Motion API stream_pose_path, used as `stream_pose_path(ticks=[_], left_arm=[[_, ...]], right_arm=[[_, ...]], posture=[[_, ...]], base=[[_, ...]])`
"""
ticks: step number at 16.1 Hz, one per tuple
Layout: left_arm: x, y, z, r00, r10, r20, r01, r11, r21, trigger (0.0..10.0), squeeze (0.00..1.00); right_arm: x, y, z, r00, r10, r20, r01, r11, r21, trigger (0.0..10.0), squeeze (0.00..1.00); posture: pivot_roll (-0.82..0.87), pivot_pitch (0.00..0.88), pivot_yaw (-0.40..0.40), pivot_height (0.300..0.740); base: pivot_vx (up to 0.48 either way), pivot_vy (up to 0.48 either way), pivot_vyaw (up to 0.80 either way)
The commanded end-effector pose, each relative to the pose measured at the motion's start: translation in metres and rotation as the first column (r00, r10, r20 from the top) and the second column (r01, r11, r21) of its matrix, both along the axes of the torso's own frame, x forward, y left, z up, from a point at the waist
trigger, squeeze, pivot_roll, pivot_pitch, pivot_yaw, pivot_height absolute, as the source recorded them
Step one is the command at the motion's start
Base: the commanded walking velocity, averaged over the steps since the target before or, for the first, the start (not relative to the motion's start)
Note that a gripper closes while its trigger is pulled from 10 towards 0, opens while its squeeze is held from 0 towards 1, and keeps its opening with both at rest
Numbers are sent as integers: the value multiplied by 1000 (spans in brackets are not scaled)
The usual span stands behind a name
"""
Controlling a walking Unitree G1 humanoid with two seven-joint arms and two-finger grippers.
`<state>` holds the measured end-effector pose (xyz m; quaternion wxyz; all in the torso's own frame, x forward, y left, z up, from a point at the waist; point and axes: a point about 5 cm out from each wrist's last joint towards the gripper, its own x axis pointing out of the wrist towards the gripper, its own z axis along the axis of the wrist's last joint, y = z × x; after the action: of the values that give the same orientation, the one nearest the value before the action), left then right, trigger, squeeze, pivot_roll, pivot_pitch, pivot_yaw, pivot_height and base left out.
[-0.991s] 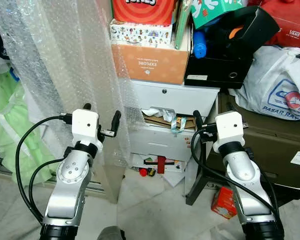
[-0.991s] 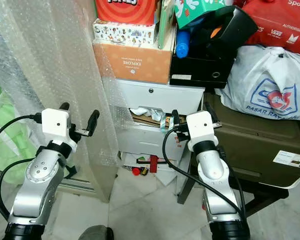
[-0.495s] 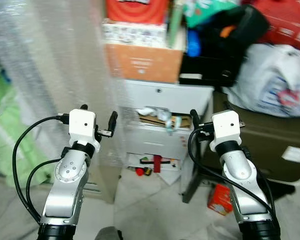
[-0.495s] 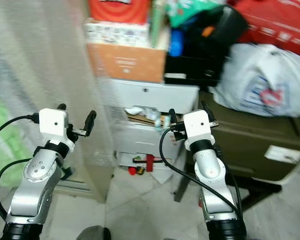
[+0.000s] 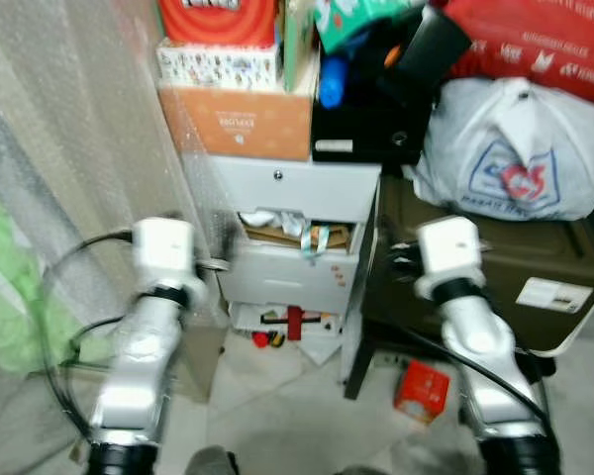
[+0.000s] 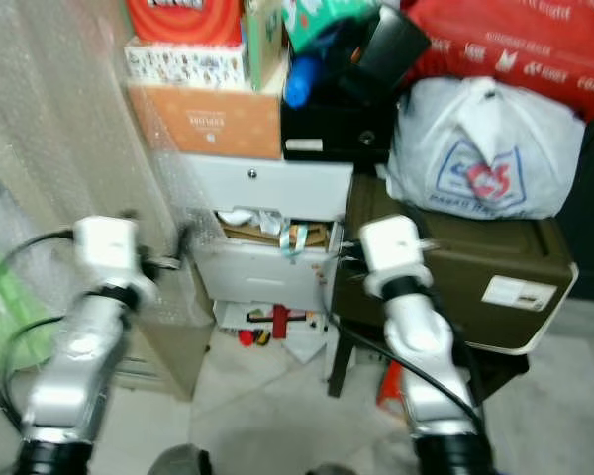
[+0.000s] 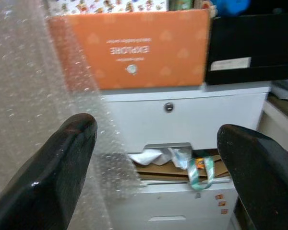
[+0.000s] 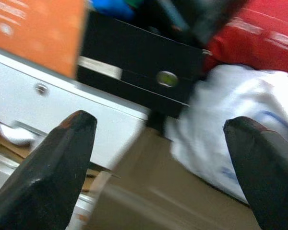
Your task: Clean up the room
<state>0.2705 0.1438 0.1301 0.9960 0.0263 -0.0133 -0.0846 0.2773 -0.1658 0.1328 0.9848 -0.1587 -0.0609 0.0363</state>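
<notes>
While both spread, left end effector (image 7: 153,167), right end effector (image 8: 161,163), white drawer unit (image 5: 295,188) ahead.

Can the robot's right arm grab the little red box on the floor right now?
Probably not yet. The small red box lies low on the floor beside the dark stand's leg, while the right gripper is raised, open, facing the black box file. It would need to bend down.

Two silver jointed arms, white boxy wrist blocks, black looping cables; left gripper (image 7: 153,177) and right gripper (image 8: 158,177) fingers black, rounded.
</notes>
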Motion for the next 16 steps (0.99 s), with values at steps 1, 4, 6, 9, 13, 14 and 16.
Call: stream_pose_path(ticks=[1, 4, 6, 9, 13, 14, 16], left_arm=[[2, 9, 2, 1000, 25, 4, -25, 1000, 19, 10000, 0], [5, 14, 2, 997, 79, 9, -79, 997, 14, 10000, 0], [5, 19, -1, 992, 125, -9, -125, 992, 0, 10000, 0], [3, 30, -8, 982, 188, -24, -187, 982, 39, 10000, 0], [-9, 50, -20, 953, 295, -69, -288, 953, 96, 10000, 0], [-12, 54, -21, 943, 325, -74, -316, 943, 104, 10000, 0], [-15, 52, -23, 943, 324, -73, -315, 942, 116, 10000, 0]], right_arm=[[2, 6, 5, 1000, 18, 18, -18, 1000, 4, 10000, 0], [4, 8, 6, 1000, 16, 23, -16, 1000, 11, 10000, 0], [4, 7, 6, 1000, 8, 27, -9, 1000, 15, 10000, 0], [6, 6, 6, 1000, -12, 29, 12, 1000, -3, 10000, 0], [4, 8, 0, 1000, -7, 8, 7, 1000, 10, 10000, 0], [4, 8, -1, 1000, -3, 0, 3, 1000, 17, 10000, 0], [4, 12, -2, 1000, 12, -3, -12, 1000, 22, 10000, 0]], posture=[[22, 0, -19, 740], [23, 0, -17, 740], [19, 0, -16, 740], [14, 0, -13, 740], [24, 0, -13, 740], [25, 0, -14, 740], [25, 0, -13, 740]], base=[[0, -255, 0], [0, 0, 0], [0, 0, 0], [0, 0, 0], [0, 0, 800], [0, 0, 800], [0, 0, 800]])
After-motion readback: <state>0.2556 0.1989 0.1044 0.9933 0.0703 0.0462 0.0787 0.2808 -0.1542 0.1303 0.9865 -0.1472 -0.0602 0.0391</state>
